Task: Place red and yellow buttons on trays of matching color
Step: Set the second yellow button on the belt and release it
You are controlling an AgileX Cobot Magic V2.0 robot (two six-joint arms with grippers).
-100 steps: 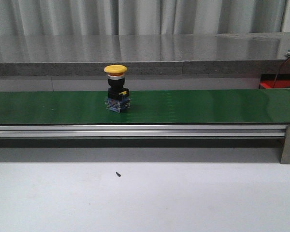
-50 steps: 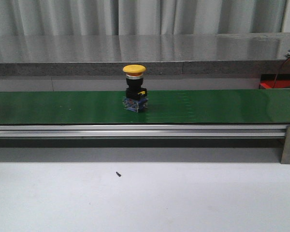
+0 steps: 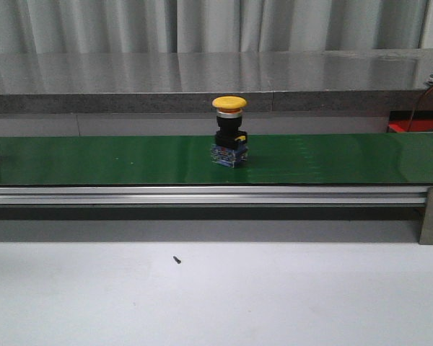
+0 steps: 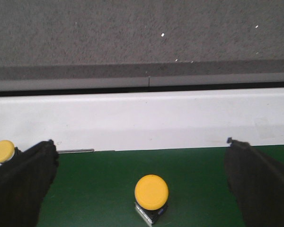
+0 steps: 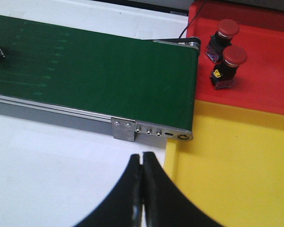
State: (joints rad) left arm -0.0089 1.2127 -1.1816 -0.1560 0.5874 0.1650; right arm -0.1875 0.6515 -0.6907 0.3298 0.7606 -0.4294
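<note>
The green belt (image 3: 310,158) is occupied mid-length by one upright yellow button (image 3: 229,133); open belt is seen on both sides of it. Behind, passage is blocked by a grey ledge (image 3: 202,90). Two red buttons (image 5: 225,54) are seen standing in the red tray (image 5: 265,80); the yellow tray (image 5: 227,175) is unobstructed.

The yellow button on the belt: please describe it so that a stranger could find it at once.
Find the long green belt crossing the front view. Near its middle one button stands upright, with a black body and blue base. Its round yellow cap sets it apart from the two red-capped buttons in the red tray.
</note>
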